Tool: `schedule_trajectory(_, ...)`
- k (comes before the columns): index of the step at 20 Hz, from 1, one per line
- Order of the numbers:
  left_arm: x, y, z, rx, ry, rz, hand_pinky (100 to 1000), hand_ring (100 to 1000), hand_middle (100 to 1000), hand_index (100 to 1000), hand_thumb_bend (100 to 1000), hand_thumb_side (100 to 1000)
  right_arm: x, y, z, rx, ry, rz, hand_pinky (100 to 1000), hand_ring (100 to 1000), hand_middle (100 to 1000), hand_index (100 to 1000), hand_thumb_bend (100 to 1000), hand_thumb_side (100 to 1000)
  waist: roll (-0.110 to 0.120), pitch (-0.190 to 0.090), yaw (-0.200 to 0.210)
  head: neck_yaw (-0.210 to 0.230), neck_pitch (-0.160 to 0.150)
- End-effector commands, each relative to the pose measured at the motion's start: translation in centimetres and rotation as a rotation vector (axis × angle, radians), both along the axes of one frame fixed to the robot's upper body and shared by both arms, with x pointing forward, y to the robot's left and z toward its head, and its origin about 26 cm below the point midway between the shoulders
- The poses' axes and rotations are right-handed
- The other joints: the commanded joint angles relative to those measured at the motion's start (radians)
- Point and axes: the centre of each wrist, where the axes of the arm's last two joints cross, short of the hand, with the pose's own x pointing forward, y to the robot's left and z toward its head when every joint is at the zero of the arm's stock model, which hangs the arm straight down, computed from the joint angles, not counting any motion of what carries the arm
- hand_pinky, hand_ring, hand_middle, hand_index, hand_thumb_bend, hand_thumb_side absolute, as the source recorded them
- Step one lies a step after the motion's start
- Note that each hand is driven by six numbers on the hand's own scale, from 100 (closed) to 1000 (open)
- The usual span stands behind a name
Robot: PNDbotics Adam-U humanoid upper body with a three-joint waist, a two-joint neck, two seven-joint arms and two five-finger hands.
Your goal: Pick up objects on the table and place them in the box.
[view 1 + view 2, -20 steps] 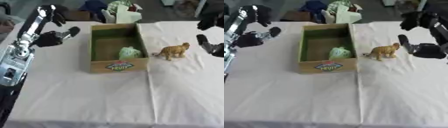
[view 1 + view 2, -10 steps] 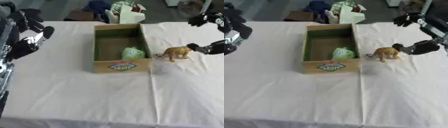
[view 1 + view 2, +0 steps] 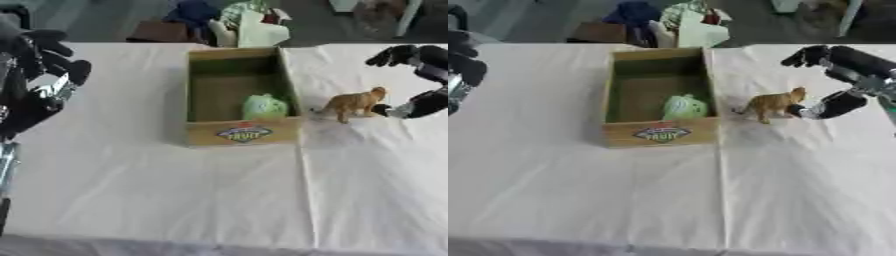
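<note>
Upright toy animal (image 3: 772,103), long axis crosswise, head toward right robot hand (image 3: 831,80), fingers spread, thumb touching.

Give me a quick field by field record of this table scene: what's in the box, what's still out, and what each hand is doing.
box: open cardboard box with a fruit label, standing on the white tablecloth
in box: pale green rounded object, near the front wall
still out: orange toy animal figure, standing on the cloth to the right of the box
right hand: black right hand open, thumb tip beside the figure's head, fingers above it, not closed on it
left hand: black left hand raised at the left edge, holding nothing
</note>
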Motion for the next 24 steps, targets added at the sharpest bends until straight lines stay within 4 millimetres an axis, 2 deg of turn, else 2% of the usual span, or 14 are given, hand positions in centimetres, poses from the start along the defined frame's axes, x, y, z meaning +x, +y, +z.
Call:
schedule_trajectory(1, -0.2, 0.1, 0.9, -0.005, -0.033, -0.001, 568, 584, 582, 778, 593, 547, 0.6, -0.8, 0.0, -0.037, -0.019, -0.044, 758, 798, 783, 901, 443, 308, 0.001, -0.012, 0.002, -0.004, 0.005)
schedule_trajectory(9, -0.3, 0.0, 0.5, -0.024, -0.020, -0.007, 566, 583, 582, 779, 589, 550, 1.5, -0.4, -2.7, -0.042, 0.016, -0.091, 747, 783, 759, 889, 442, 287, 0.007, -0.011, 0.009, -0.009, 0.005)
schedule_trajectory(16, -0.3, -0.2, 0.3, -0.030, -0.013, -0.015, 566, 583, 582, 780, 586, 552, 2.0, 0.4, -3.9, -0.033, 0.030, -0.109, 735, 764, 733, 860, 411, 277, 0.011, -0.011, 0.016, -0.013, 0.005)
schedule_trajectory(24, -0.3, -0.2, 0.2, -0.033, -0.008, -0.015, 565, 583, 582, 780, 580, 555, 2.0, 0.4, -4.1, -0.038, 0.006, -0.122, 709, 718, 579, 704, 273, 162, 0.011, -0.010, 0.021, -0.015, 0.005)
